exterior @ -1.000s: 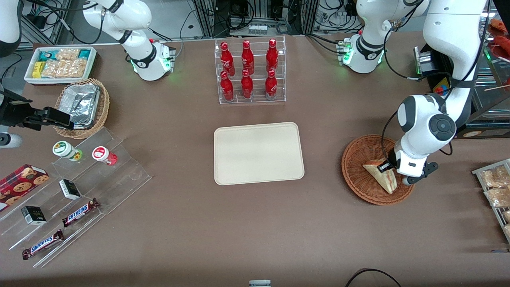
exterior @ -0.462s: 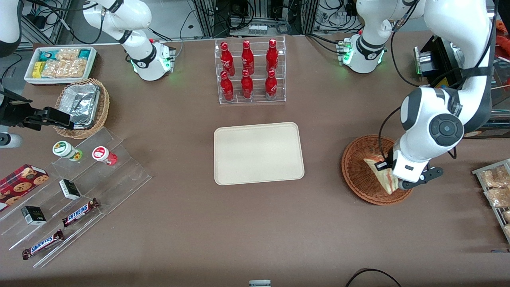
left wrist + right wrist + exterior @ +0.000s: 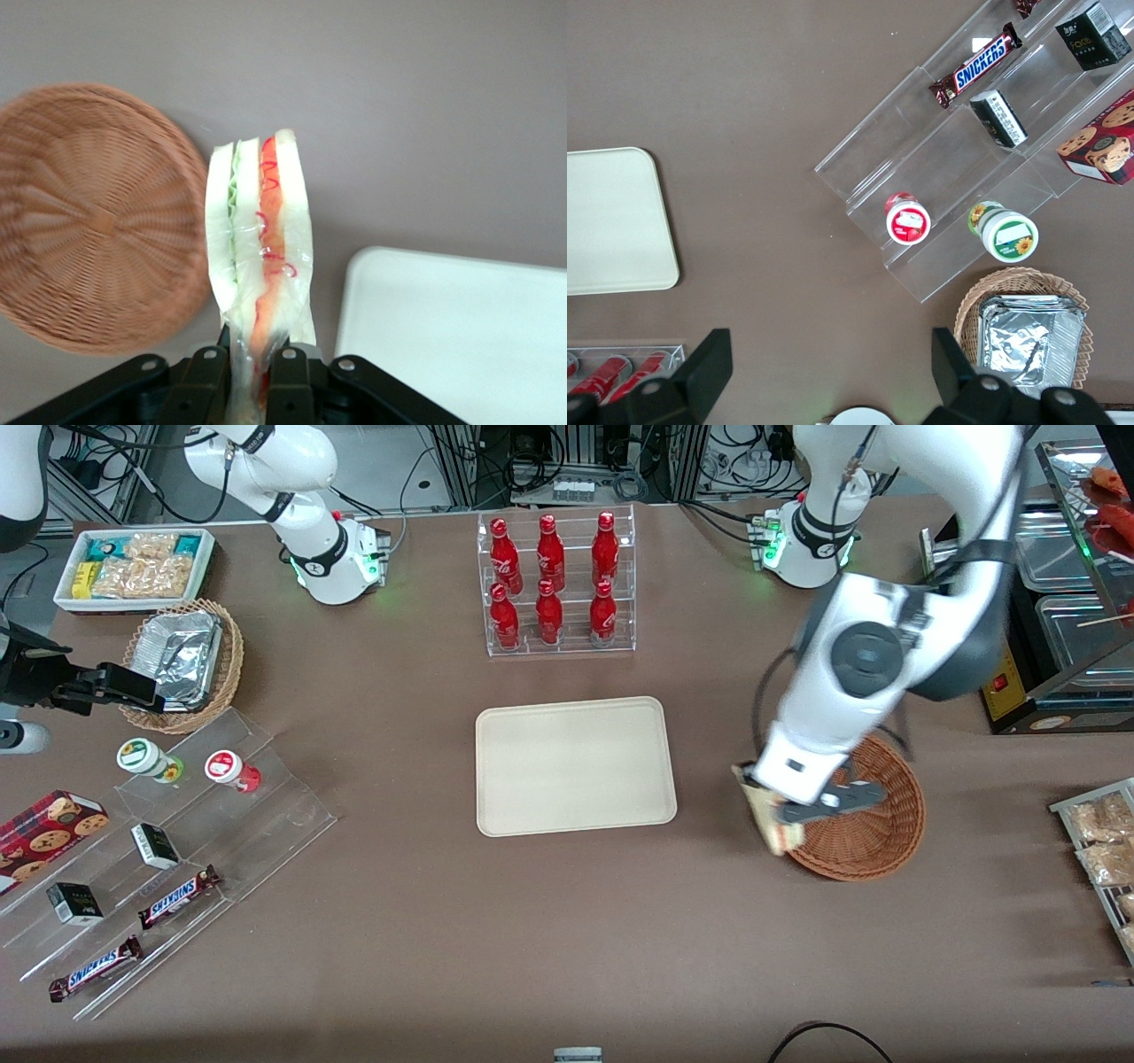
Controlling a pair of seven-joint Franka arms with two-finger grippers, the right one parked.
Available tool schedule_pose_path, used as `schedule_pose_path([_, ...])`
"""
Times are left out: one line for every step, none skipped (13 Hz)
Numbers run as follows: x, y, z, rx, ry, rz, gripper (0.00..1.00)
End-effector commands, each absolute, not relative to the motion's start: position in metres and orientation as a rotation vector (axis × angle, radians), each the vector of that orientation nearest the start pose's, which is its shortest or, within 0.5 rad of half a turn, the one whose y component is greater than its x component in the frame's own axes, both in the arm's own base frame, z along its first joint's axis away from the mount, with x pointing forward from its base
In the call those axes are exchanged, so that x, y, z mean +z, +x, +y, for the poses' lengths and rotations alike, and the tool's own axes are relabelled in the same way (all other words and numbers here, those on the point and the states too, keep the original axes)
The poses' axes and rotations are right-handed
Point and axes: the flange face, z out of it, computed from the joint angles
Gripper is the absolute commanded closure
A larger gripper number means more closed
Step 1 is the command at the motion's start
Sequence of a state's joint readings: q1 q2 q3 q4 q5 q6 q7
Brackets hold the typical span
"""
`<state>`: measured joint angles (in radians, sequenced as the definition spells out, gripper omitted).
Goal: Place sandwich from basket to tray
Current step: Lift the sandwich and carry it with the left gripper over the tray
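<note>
**A:** We see a matte brown counter (image 3: 567, 921) with cables and metal racks along the edge farthest from the front camera. At its middle lies a flat cream-beige rectangular tray with rounded corners (image 3: 576, 766), nothing on it.

**B:** Farther from the camera than the tray stands a clear acrylic rack of six red bottles (image 3: 555, 584). Toward the parked arm's end we find a white bin of snack packets (image 3: 133, 567), a light tan wicker basket holding crumpled foil (image 3: 184, 662), and clear stepped shelves with chocolate bars and small tubs (image 3: 168, 850).

**A:** Toward the working arm's end sits a round reddish-brown woven wicker basket (image 3: 873, 828). In the wrist view that basket (image 3: 97, 217) holds nothing.

**B:** The gripper (image 3: 784, 815) hangs above the basket's rim on the side facing the tray. Its jaws are closed on a triangular white-bread sandwich wedge in clear wrap (image 3: 260, 239).

**A:** We see the sandwich (image 3: 769, 819) lifted clear of the basket, over the bare counter between basket and tray, and not touching either one. In the wrist view its red and green filling runs lengthwise away from the gripper (image 3: 251, 381).
</note>
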<state>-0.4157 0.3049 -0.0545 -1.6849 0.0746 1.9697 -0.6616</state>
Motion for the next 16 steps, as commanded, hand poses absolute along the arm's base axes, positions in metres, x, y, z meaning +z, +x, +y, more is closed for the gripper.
schedule_pose_path([0.400, 0.571, -0.352, -0.005, -3.074, -0.163, 1.00])
schedule_pose_path([0.391, 0.568, -0.373, 0.001, -3.077, -0.126, 1.00])
schedule_pose_path([0.382, 0.562, -0.394, 0.022, -3.091, -0.132, 1.00])
schedule_pose_path([0.373, 0.559, -0.411, 0.035, -3.100, -0.127, 1.00])
schedule_pose_path([0.366, 0.558, -0.423, 0.037, -3.102, -0.109, 1.00])
schedule_pose_path([0.355, 0.553, -0.439, 0.042, -3.104, -0.080, 1.00])
schedule_pose_path([0.344, 0.547, -0.457, 0.045, -3.116, -0.057, 1.00])
schedule_pose_path([0.338, 0.543, -0.469, 0.038, -3.120, -0.052, 1.00])
schedule_pose_path([0.335, 0.541, -0.473, 0.033, -3.126, -0.056, 1.00])
schedule_pose_path([0.330, 0.534, -0.484, 0.036, -3.143, -0.032, 1.00])
schedule_pose_path([0.324, 0.528, -0.493, 0.046, -3.153, -0.014, 1.00])
schedule_pose_path([0.317, 0.527, -0.496, 0.045, -3.159, -0.009, 1.00])
schedule_pose_path([0.307, 0.525, -0.503, 0.041, -3.174, 0.007, 1.00])
schedule_pose_path([0.298, 0.522, -0.508, 0.039, -3.182, 0.019, 1.00])
schedule_pose_path([0.291, 0.522, -0.509, 0.041, -3.184, 0.020, 1.00])
schedule_pose_path([0.283, 0.513, -0.520, 0.051, -3.192, 0.050, 1.00])
